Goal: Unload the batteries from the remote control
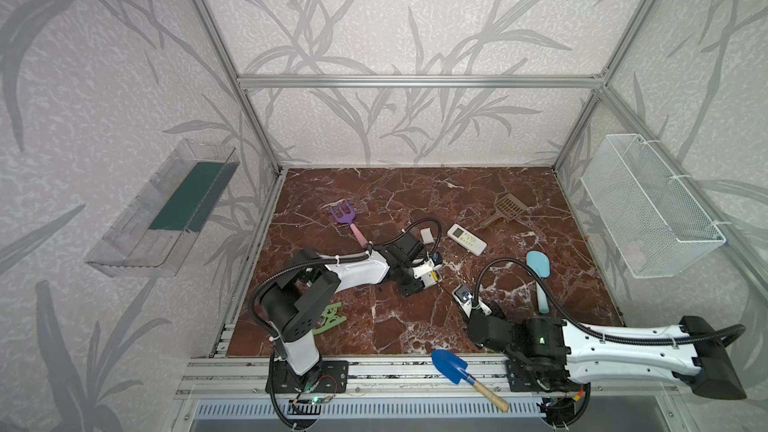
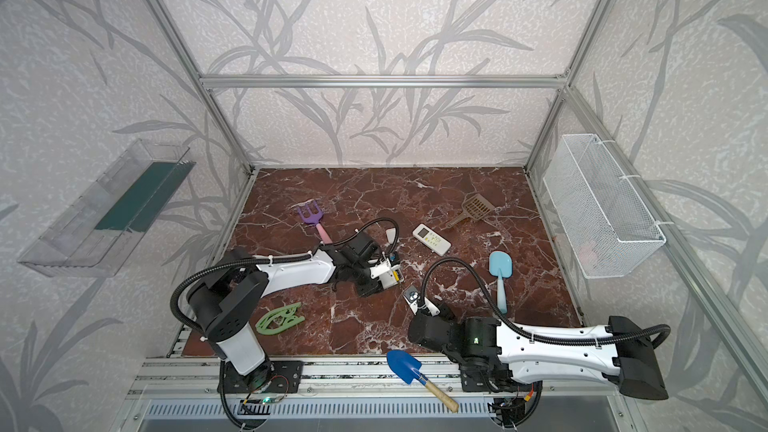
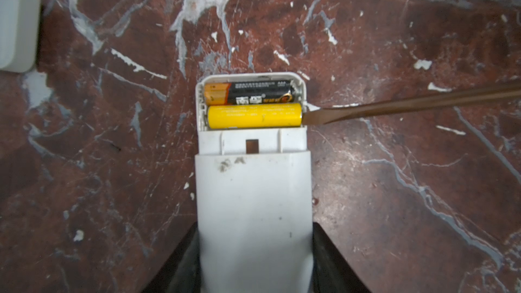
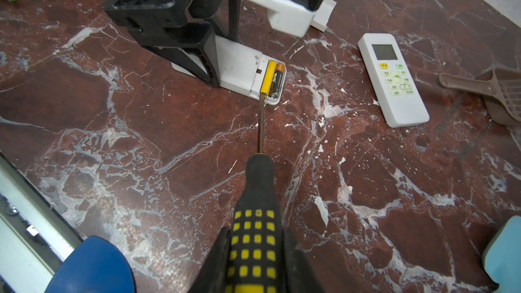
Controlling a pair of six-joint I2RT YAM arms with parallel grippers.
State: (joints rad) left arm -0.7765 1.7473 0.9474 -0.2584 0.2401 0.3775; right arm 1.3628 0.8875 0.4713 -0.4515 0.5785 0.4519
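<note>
**Screwdriver [image 4: 258, 221] tip at the yellow battery [image 3: 255, 116] in the held remote [image 3: 253, 201]**

The yellow battery and a black-and-orange battery [image 3: 249, 93] lie side by side in the open compartment at one end of the held remote, which rests back-up and flat on the bench [image 1: 415, 201]. The yellow one is nearer the remote's body. The flat tip of the screwdriver touches one end of the yellow battery at the compartment wall.

The left pincer [image 3: 255, 238] is clamped on the held remote's long sides, at the end away from the compartment. The right pincer [image 4: 255, 249] grips the screwdriver's black-and-yellow handle, the shaft slanting down toward the held remote.

A loose white cover [image 3: 17, 29] lies apart from the held remote, beyond the left pincer. A second remote [image 4: 393, 80] lies face up, well clear of the compartment end, with a brown scoop [image 4: 493, 91] farther out. Nothing lies between the screwdriver and the held remote.

In both top views the left arm stretches low from its base to the held remote. The right arm lies along the front rail, its wrist turned toward the held remote.
</note>
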